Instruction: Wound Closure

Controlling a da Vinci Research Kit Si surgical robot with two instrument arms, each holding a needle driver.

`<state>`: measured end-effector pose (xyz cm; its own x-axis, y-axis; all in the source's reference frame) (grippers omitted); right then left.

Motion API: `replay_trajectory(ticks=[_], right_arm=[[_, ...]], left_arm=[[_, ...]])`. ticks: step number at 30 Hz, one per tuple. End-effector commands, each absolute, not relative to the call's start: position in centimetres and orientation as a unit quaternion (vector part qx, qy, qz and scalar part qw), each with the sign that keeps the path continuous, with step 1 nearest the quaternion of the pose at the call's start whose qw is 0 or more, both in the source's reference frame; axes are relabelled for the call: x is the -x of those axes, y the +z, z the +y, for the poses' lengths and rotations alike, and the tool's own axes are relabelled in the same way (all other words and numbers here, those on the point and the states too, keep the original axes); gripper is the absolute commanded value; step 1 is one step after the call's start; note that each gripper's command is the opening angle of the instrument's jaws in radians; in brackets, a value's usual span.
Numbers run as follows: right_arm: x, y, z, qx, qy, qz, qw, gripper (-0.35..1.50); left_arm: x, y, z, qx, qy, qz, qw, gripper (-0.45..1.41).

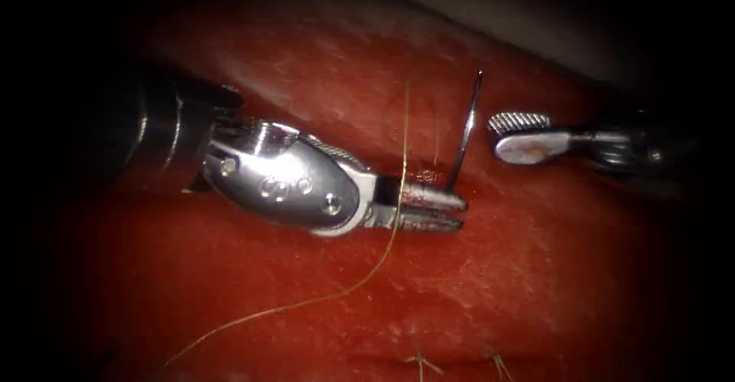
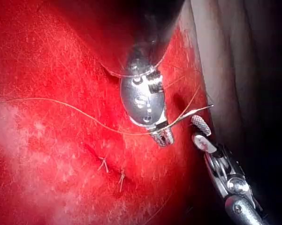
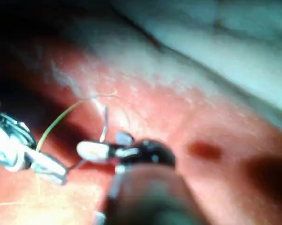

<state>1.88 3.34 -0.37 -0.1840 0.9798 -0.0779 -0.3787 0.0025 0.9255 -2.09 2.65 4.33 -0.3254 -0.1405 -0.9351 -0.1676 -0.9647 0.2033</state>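
Note:
My left tool (image 1: 462, 212) lies across the red tissue (image 1: 551, 275), its jaws shut on the lower part of the curved needle (image 1: 465, 133). The needle stands almost upright with its point in the air. Its lower end is hidden behind the jaws, so I cannot tell whether it sits in the tissue. Thin thread (image 1: 383, 256) crosses over the left jaws and trails away to the lower left. My right tool (image 1: 494, 135) hovers just right of the needle, open and holding nothing. The left wrist view shows the left tool (image 2: 163, 139), needle (image 2: 194, 112) and right tool (image 2: 196, 130).
Short cut thread ends (image 1: 419, 363) of earlier stitches stick up near the lower edge, also seen as thread ends (image 2: 103, 164) from the left wrist. Pale cloth (image 1: 536, 14) borders the tissue at the back. The right wrist view has the needle (image 3: 103, 124) and thread (image 3: 56, 123).

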Motion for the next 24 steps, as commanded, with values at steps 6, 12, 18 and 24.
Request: replay_trajectory(ticks=[6,12,18,24], right_arm=[[-2.07,-0.31,3.37,-0.307,0.64,0.431,0.558,1.01],[-2.17,-0.21,3.36,-0.276,0.664,0.4,0.568,0.98],[-2.19,-0.23,3.29,-0.277,0.666,0.389,0.573,0.74],[-2.23,-0.23,3.26,-0.326,0.664,0.374,0.559,-0.35]], left_arm=[[2.19,4.37,2.59,0.573,0.807,0.144,-0.001,-0.35],[2.24,4.36,2.54,0.567,0.81,0.148,-0.006,-0.35],[2.25,4.37,2.54,0.561,0.814,0.151,-0.007,-0.35],[2.25,4.37,2.54,0.557,0.816,0.153,-0.009,-0.35]])
